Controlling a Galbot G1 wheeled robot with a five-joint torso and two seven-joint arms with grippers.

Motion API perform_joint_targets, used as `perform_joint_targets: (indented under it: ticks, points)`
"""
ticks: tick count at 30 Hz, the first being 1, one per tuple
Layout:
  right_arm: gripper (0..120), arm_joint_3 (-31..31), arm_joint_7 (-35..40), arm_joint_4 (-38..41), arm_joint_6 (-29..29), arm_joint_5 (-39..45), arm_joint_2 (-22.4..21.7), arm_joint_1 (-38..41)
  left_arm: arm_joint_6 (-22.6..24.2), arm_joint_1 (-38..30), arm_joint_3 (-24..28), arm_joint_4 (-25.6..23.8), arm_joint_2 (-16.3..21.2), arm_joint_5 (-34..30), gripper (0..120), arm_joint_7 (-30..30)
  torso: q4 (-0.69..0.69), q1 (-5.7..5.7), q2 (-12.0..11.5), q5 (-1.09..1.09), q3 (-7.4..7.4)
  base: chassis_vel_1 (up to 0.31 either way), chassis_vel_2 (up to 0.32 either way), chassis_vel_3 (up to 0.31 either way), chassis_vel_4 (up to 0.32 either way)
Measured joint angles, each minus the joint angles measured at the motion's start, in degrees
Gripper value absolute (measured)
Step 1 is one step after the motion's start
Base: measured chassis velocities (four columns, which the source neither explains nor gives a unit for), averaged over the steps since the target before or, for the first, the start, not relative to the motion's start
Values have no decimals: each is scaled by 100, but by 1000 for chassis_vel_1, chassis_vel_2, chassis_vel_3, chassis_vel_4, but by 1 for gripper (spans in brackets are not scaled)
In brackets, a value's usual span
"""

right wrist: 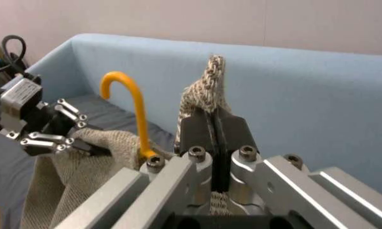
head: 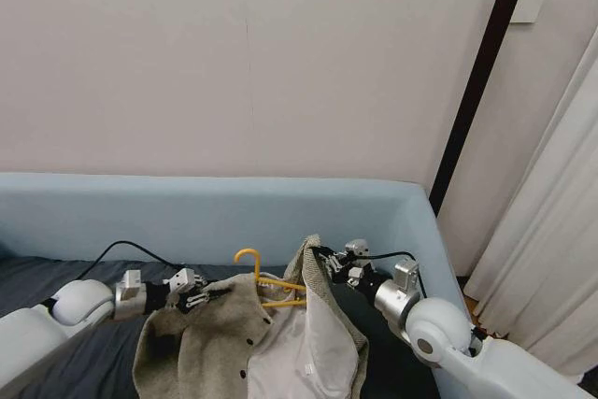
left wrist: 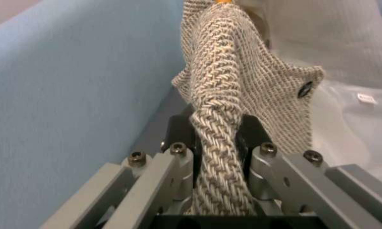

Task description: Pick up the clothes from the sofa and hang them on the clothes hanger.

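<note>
A beige knitted cardigan [head: 224, 338] with dark buttons and a white lining lies on the dark seat of the sofa. A yellow hanger [head: 254, 265] sits inside it, hook pointing up. My left gripper [head: 213, 295] is shut on the cardigan's left shoulder edge; the left wrist view has the thick knit [left wrist: 219, 138] pinched between the pads. My right gripper [head: 329, 265] is shut on the raised right collar edge [right wrist: 207, 88], lifted beside the hanger hook [right wrist: 128, 102]. My left gripper [right wrist: 82, 145] also appears in the right wrist view.
The pale blue sofa back [head: 168, 217] runs behind the garment, with its corner [head: 416, 198] at the right. A dark pole [head: 472, 86] stands against the wall on the right, next to white curtains [head: 551, 231]. A black cable [head: 131, 249] trails from my left arm.
</note>
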Motion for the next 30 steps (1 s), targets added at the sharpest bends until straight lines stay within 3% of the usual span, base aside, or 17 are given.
perform_joint_targets:
  ticks: [13,18,21,30]
  points:
    - [0,140,140,392,-123,107,-398,-36,281,-509,458,-59,-489,-151,11,-756,0,0,0,1,0,0,0,0,0]
    - [0,143,281,614,-214,201,-362,-27,497,-934,722,-31,-895,-225,11,-1227,1,0,0,0,0,0,0,0,0]
    - [0,-75,411,871,-280,175,-269,23,595,-1429,899,133,-1347,-441,11,-1653,-1,0,0,1,0,0,0,0,0]
    - [0,-268,390,1016,-301,52,-344,294,545,-1624,771,-83,-1379,-680,11,-1989,1,0,0,0,0,0,0,0,0]
